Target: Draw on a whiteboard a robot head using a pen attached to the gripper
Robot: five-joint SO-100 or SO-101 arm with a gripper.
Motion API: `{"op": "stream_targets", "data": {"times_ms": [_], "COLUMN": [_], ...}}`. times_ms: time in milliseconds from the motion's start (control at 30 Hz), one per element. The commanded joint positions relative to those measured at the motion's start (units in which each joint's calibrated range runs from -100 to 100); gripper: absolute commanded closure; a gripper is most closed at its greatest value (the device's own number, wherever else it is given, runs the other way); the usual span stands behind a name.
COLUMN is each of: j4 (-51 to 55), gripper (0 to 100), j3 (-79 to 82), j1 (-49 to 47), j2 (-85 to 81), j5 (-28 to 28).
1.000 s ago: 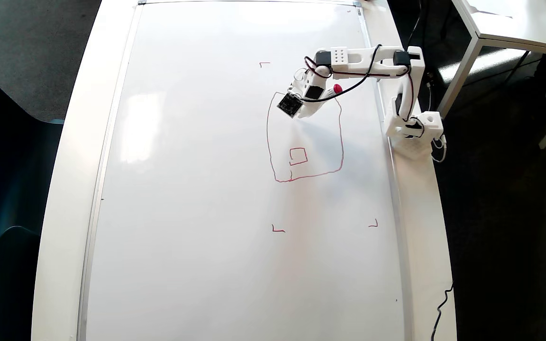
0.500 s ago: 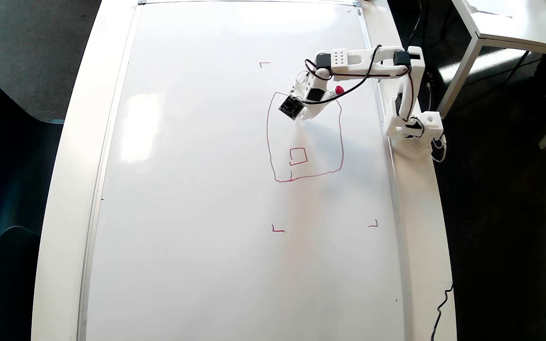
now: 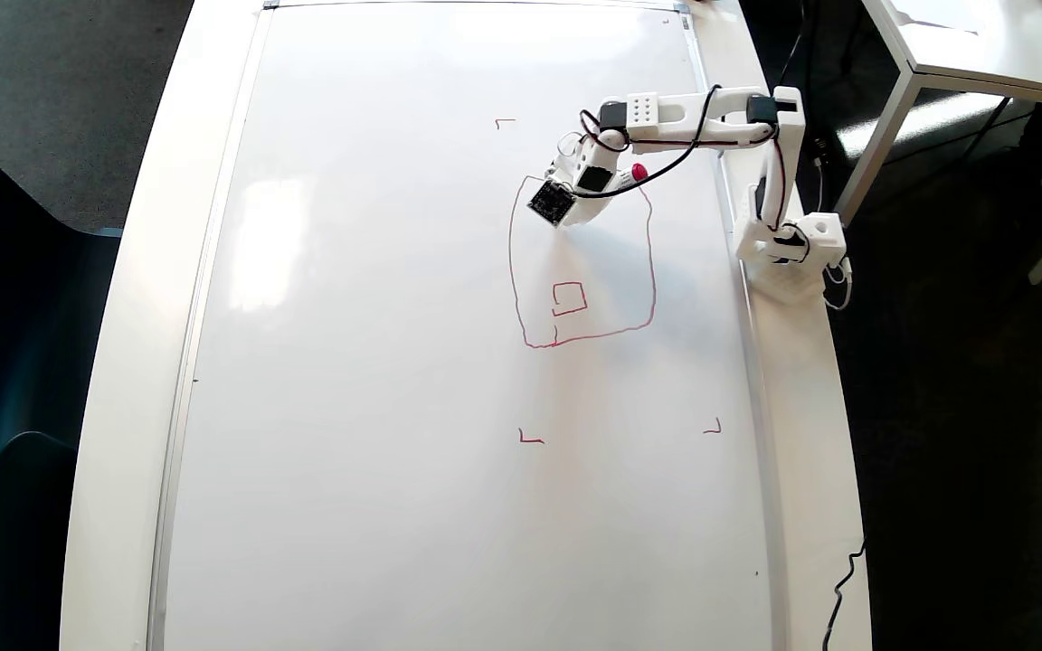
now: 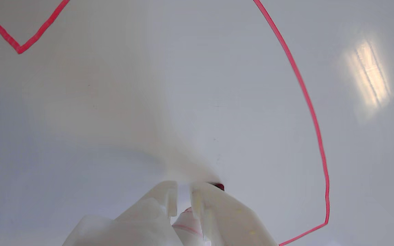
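The pen point(image 4: 187, 223) is mostly hidden between the jaws, which are clamped tight on it; its tip is hard to make out against the whiteboard point(image 3: 376, 362). From overhead, the gripper point(image 3: 575, 212) covers the robot head's point(image 3: 652, 271) upper edge: a wobbly red outline holding one small square so far.

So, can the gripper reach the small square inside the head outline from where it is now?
Probably yes. The gripper is already inside the outline, the small square is near, and only bare whiteboard is between them.
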Motion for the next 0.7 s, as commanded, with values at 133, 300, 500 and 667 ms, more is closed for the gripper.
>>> {"op": "stream_targets", "data": {"times_ms": [133,300,500,667], "j4": [-0.5,-0.5,-0.5,-0.4], "gripper": [99,99,99,99], "j3": [-2.7,-2.3,-2.2,-2.1], "j1": [1.0,-1.0,-4.7,-7.0], "j2": [3.2,3.0,3.0,2.9], "j5": [0.0,-0.1,-0.2,-0.3]}}
